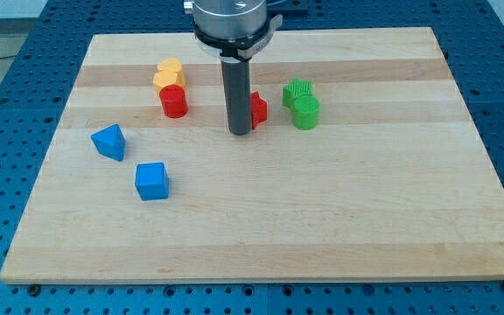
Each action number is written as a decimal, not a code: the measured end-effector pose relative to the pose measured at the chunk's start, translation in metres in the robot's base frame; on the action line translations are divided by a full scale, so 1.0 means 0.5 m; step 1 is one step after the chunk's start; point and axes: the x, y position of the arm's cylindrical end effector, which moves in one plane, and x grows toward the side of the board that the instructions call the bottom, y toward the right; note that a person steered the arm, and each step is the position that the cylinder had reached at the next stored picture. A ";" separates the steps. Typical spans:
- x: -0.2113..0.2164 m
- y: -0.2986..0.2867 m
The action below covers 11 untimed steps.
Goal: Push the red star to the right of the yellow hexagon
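Note:
My tip (240, 132) rests on the board near the middle top. The red star (257, 108) sits just to the tip's right, partly hidden behind the rod, touching or nearly touching it. Two yellow blocks lie together at the upper left; their shapes look rounded and I cannot confirm a hexagon. A red cylinder-like block (173, 101) sits directly below the yellow blocks, touching one, to the tip's left.
Two green blocks (301, 103) sit together right of the red star. A blue triangular block (109, 142) and a blue cube (152, 181) lie at the lower left. The wooden board (339, 219) ends on a blue perforated table.

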 end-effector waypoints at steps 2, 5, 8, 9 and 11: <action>0.021 0.078; -0.063 -0.013; -0.161 -0.028; -0.161 -0.060; -0.161 -0.102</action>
